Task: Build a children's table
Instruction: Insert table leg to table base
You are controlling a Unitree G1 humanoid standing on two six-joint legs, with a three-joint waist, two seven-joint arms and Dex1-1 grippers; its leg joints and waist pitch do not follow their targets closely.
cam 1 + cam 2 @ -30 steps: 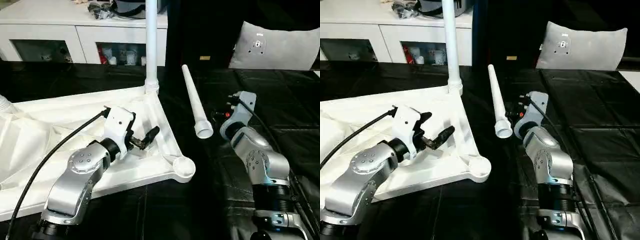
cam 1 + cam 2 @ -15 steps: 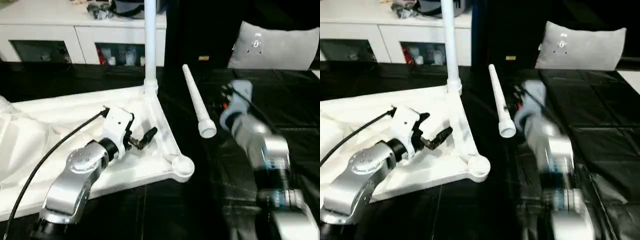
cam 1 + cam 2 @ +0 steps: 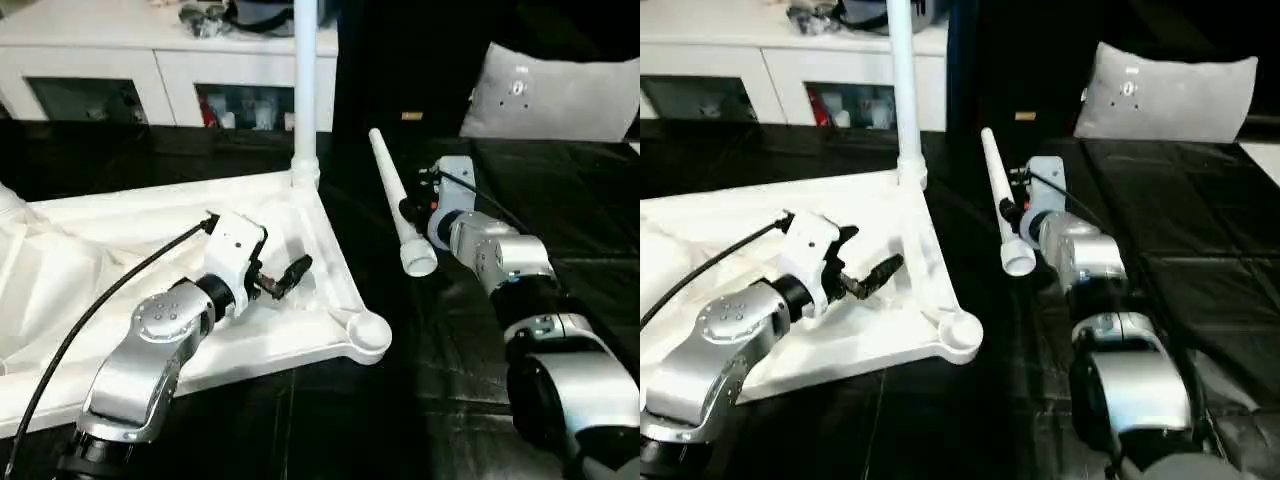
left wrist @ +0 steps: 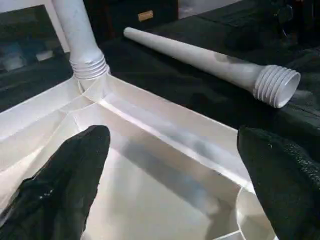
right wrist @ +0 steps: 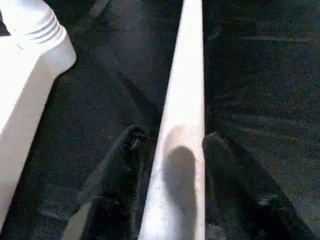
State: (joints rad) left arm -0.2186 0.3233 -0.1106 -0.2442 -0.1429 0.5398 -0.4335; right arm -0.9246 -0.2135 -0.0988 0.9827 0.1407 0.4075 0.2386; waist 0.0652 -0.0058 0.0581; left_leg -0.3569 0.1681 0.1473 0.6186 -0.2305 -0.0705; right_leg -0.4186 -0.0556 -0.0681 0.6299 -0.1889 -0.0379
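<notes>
The table top (image 3: 120, 270) lies underside up on the black bench (image 3: 560, 210); one leg (image 3: 305, 90) stands upright in its far corner socket; the near socket (image 3: 367, 333) is empty. A loose leg (image 3: 393, 200) lies just beside it; the right gripper (image 5: 170, 150) straddles it, jaws open; the left gripper (image 4: 170, 165) hovers over the top, jaws open. Not all of the legs look fitted yet.
</notes>
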